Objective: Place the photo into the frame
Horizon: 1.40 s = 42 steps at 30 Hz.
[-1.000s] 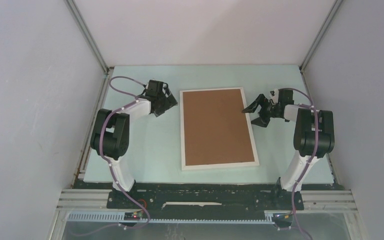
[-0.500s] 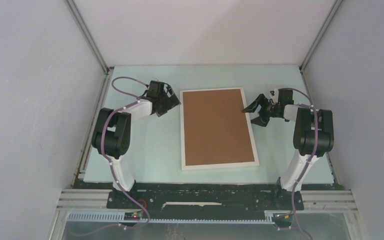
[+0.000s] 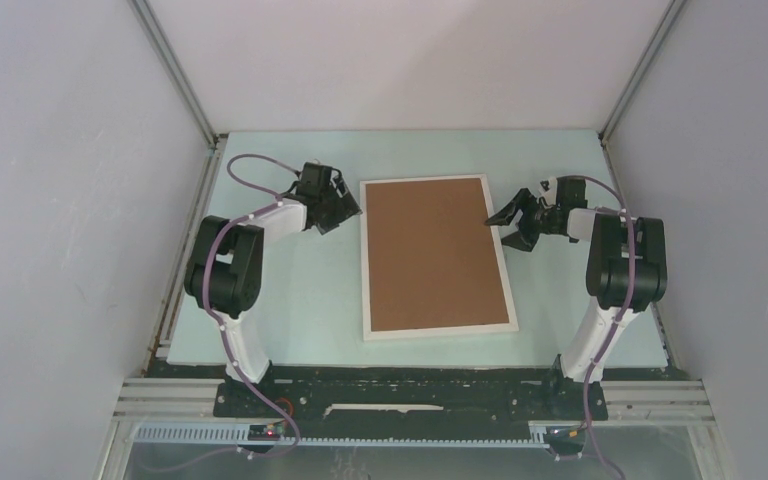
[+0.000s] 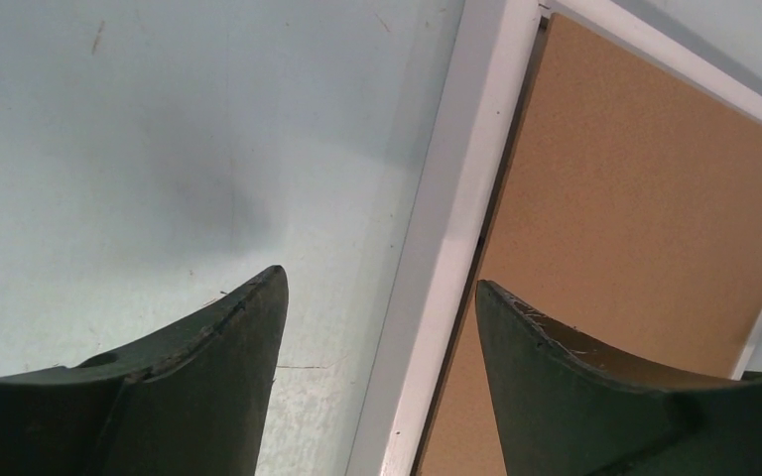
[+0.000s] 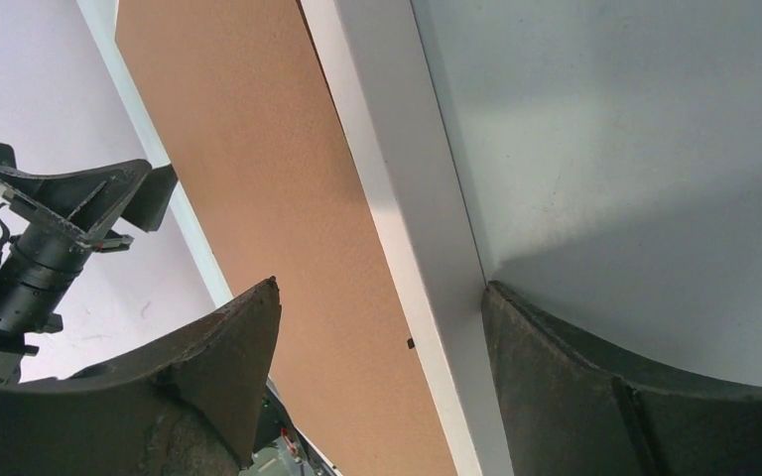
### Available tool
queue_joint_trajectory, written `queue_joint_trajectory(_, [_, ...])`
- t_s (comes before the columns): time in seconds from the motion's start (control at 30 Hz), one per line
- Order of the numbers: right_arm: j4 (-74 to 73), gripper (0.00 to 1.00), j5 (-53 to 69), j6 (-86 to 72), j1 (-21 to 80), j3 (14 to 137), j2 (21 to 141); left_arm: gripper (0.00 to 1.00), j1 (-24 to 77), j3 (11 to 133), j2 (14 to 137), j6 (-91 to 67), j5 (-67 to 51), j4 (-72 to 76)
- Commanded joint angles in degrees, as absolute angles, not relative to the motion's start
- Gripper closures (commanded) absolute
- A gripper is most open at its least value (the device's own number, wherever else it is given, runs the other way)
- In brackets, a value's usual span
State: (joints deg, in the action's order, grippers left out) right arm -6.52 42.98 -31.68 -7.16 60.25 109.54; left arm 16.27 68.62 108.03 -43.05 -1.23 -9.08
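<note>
The white frame [image 3: 364,262] lies flat mid-table with a brown backing board [image 3: 432,255] filling it. The photo is hidden. My left gripper [image 3: 346,209] is open at the frame's upper left side. In the left wrist view the left gripper [image 4: 379,278] straddles the white rim [image 4: 466,159], one finger over the mat and one over the board [image 4: 635,188]. My right gripper [image 3: 509,224] is open at the upper right side. In the right wrist view the right gripper [image 5: 381,286] has the rim [image 5: 397,198] between its jaws, untouched.
A pale green mat [image 3: 290,290] covers the table. White enclosure walls with aluminium posts [image 3: 175,75] close in the left, right and back. A black rail [image 3: 410,395] with both arm bases runs along the near edge.
Both grippers have edged inward toward the frame's long sides and now sit over its rims. Their jaws have narrowed a little. The frame and board have not moved.
</note>
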Motion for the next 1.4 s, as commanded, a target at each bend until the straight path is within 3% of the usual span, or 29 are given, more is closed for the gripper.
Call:
queue_joint_trajectory(0.0, [-5.6,0.19,44.3,-32.3,-7.0,62.0,110.0,0.26,16.4,69.9,107.7,-43.1,1.4,-10.8])
queue_joint_trajectory(0.37, [-3.9,0.24,45.0,-33.6,-6.4,62.0,109.8,0.31,17.7,74.9,111.5,-41.0,0.5,-14.7])
queue_joint_trajectory(0.73, [-4.7,0.26,45.7,-33.3,-5.3,63.3,110.7,0.25,18.8,81.1,117.0,-36.2,-9.8,-16.3])
queue_joint_trajectory(1.03, [-4.8,0.26,47.5,-33.6,-3.2,65.1,112.0,0.22,20.7,71.2,109.4,-33.0,-16.4,-1.5])
queue_joint_trajectory(1.37, [-5.8,0.27,46.8,-33.0,-3.7,65.1,110.9,0.23,23.3,73.2,112.8,-37.7,-12.2,-6.9])
